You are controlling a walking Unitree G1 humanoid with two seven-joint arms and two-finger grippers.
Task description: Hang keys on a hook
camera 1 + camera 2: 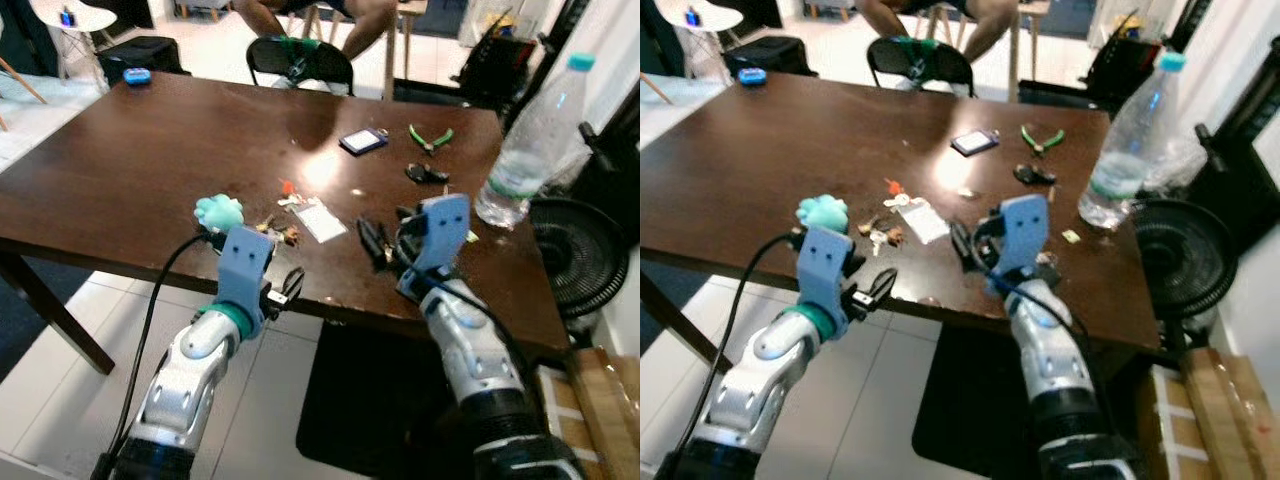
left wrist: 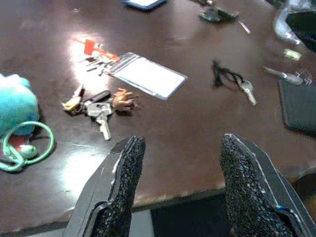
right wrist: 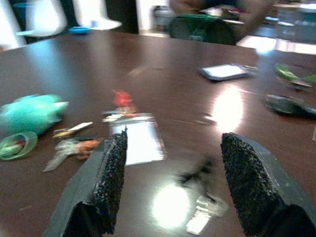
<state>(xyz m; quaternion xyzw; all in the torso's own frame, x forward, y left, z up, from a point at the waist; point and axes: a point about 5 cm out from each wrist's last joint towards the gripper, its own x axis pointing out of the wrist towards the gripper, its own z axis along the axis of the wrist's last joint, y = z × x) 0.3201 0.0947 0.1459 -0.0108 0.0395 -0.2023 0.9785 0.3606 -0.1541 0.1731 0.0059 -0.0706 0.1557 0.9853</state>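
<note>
Nearest, at the tabletop (image 1: pixel 120 160) front edge: left tool (image 2: pixel 180 187) and right tool (image 3: pixel 173 190), each spread wide, gripping nothing. Just beyond the left tool: bunch of keys (image 2: pixel 98 106), flat on the wood, shafts fanned out, longest key pointing back toward that tool; turquoise plush toy (image 1: pixel 218 211) just beside the bunch on the robot's left. Ahead of the right tool: single key on a black cord (image 2: pixel 232 81), blurred in the right wrist view. Between the two: clear card sleeve (image 1: pixel 320 220). Judged nearer to the bunch: left tool. Farther off: green pliers (image 1: pixel 430 137), water bottle (image 1: pixel 530 140). No hook identifiable.
</note>
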